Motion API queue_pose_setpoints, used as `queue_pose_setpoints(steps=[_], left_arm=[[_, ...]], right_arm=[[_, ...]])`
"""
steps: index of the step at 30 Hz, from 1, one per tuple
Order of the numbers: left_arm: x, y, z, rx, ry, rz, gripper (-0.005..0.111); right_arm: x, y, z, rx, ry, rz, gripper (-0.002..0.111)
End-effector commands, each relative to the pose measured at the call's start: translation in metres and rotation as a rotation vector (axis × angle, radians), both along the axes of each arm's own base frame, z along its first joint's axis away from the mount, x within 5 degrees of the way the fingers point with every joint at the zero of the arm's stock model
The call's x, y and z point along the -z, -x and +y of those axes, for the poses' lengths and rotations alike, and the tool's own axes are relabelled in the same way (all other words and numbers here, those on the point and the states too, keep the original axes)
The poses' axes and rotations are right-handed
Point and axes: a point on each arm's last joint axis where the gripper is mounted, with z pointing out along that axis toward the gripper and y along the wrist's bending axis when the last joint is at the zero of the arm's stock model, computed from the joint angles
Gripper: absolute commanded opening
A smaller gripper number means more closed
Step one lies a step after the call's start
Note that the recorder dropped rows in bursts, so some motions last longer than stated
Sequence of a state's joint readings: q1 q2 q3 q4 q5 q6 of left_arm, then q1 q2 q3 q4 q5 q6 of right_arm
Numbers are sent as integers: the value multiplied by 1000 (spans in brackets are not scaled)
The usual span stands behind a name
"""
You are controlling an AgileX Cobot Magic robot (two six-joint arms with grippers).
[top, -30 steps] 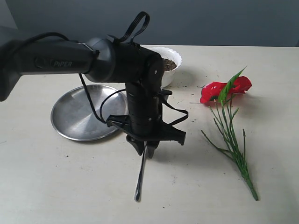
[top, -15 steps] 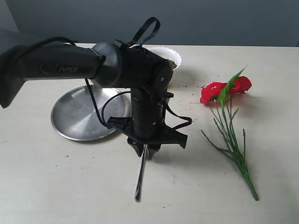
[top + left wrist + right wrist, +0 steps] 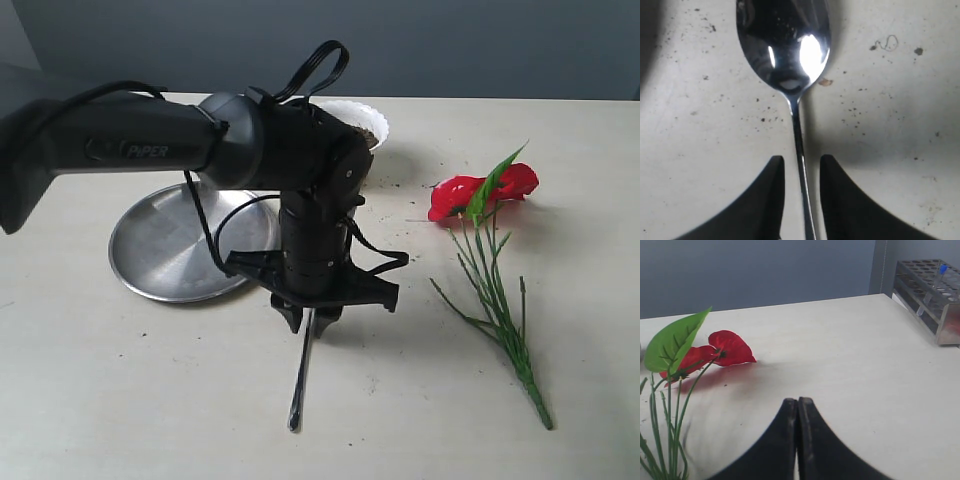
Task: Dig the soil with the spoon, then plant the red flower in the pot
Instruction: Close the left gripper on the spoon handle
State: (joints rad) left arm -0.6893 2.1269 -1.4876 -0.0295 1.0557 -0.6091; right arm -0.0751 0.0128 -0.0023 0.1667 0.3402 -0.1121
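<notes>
The spoon lies flat on the table, its shiny bowl under my left arm. My left gripper points straight down over it and is open. Its two fingers stand either side of the thin handle with a small gap on each side. The white scalloped pot sits behind the arm, which hides part of the soil in it. The red flower lies to the right with its green stems stretched toward the front. My right gripper is shut and empty, hovering near the flower.
A round steel plate lies left of the arm. Dark soil specks dot the table around the spoon. A metal test-tube rack stands at the table's far side in the right wrist view.
The left arm has shifted slightly to the right above the spoon handle. Spoon, flower and plate have not moved.
</notes>
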Motion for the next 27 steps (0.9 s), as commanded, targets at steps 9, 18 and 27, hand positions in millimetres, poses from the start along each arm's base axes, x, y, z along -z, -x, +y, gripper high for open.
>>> queue_pose_setpoints(steps=[9,18,27], left_arm=[[0,1,-2,-19,15,-5,26],[1,1,0,-10,-1,-13,26],[14,8,5,-21,-3,2,26]], right_arm=[[0,0,0,5,0,-6,-1],[0,0,0,5,0,-6,-1],[0,0,0,5,0,-6,-1]])
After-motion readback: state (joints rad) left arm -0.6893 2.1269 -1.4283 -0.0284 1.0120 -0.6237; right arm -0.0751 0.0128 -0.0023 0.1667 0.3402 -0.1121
